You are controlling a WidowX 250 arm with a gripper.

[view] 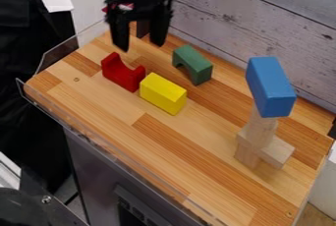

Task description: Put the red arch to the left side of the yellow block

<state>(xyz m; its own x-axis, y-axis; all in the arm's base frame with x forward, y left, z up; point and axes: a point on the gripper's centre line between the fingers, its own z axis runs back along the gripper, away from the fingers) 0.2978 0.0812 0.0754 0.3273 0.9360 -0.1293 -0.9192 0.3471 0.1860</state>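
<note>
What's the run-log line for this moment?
tool: open, raised | red arch: image-left of yellow block | placement: looks done

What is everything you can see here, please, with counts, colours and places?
Wooden arch block: one, red, opening upward, at the yellow block's upper-left end.
Rectangular wooden block: one, yellow, near the middle.
Wooden arch block: one, green, beyond the yellow block.
Rectangular wooden block: one, blue, atop the stack.
Stacked plain wooden pieces: several, pale, right side.
Striped wooden tabletop: one, brown, beneath the blocks.
Plank wall: one, greyish, behind.
Robot gripper: one, black, open, above the table's far end.
</note>
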